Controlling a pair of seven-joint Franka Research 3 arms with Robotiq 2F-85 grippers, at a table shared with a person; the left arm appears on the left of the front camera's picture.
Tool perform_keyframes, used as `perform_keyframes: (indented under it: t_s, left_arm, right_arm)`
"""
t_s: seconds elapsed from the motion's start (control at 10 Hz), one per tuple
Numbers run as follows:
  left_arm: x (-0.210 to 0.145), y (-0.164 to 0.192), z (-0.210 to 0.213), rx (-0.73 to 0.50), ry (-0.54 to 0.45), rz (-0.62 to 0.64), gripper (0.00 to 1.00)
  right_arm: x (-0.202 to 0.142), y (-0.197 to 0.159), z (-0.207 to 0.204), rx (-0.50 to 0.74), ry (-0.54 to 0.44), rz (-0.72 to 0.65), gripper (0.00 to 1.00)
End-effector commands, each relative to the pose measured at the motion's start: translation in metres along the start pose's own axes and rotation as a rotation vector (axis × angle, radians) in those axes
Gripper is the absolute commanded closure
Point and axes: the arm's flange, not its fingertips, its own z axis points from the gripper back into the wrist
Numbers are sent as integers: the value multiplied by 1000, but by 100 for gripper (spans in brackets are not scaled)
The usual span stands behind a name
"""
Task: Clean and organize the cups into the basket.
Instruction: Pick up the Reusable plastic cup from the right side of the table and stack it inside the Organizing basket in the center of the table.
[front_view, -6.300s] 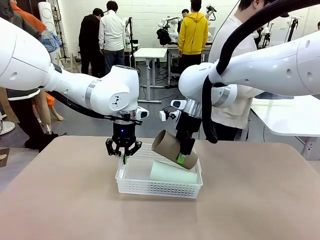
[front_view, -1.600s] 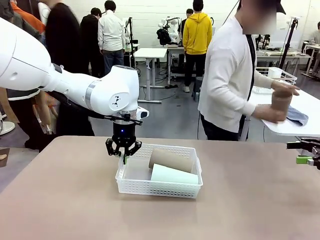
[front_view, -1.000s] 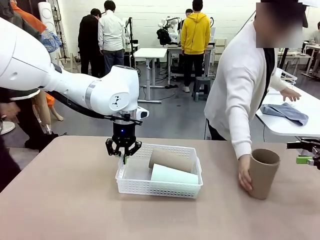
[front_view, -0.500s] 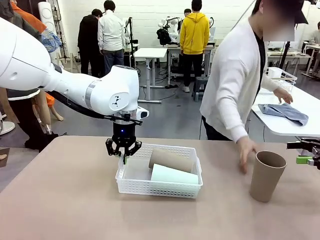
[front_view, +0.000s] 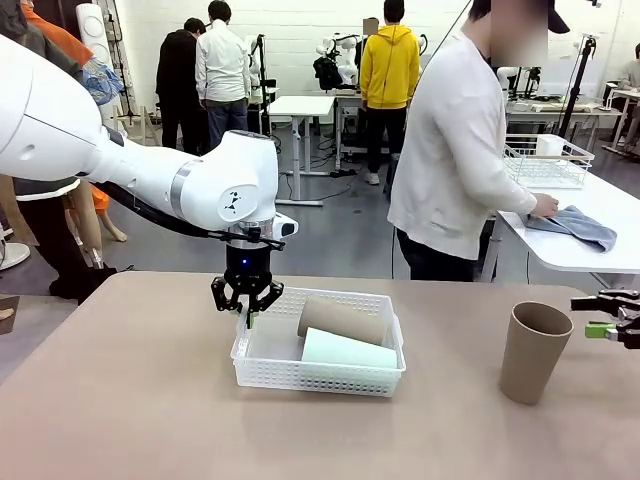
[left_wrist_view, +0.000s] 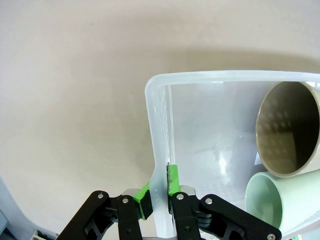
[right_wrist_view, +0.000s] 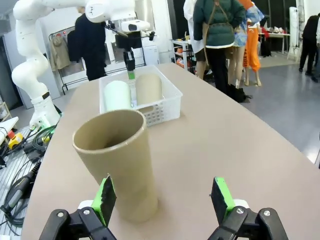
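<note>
Desk (front_view: 150, 420): tan-brown top carrying the basket and one loose cup.
Basket (front_view: 320, 380): white plastic with lattice sides, sitting near the middle of the desk with its long side toward the robot.
Cup, tan, in basket (front_view: 342, 320): lies on its side along the far wall; in the left wrist view its open mouth faces the left end effector's side.
Cup, mint green (front_view: 348, 350): lies on its side along the near wall, touching the tan one, mouth turned the same way.
Cup, tan, loose (front_view: 533, 352): stands upright with its mouth up on the desk's right part, well apart from the basket.
Left end effector (left_wrist_view: 160, 192): points straight down at the basket's left short end. Its fingers are pressed together on the rim of that wall, one green pad inside and one outside.
Right end effector (right_wrist_view: 164, 195): low over the desk at the right edge, with the jaws spread wide and nothing between them. The loose cup is just ahead, closer to one finger, and not touching.
Person (front_view: 450, 160): white top, standing beyond the far edge and turned toward a side desk (front_view: 585, 262).
Person's hand (front_view: 545, 205): rests on a blue-grey cloth (front_view: 578, 226) lying on that side desk.
Wire basket (front_view: 545, 165): on the side desk, behind the cloth.
</note>
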Motion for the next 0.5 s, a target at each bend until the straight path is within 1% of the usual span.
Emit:
perform_keyframes:
  t_s: [0.0,0.2,0.4]
  left_arm:
    - [-1,0,1,1,-2,3,100]
    - [-1,0,1,1,-2,3,100]
    - [-1,0,1,1,-2,3,100]
  right_arm:
    - [-14,-10,-3,-1,-6,35,0]
    - [-33,-6,-9,75,31,126,0]
    - [-51,-8,-20,125,43,124,0]
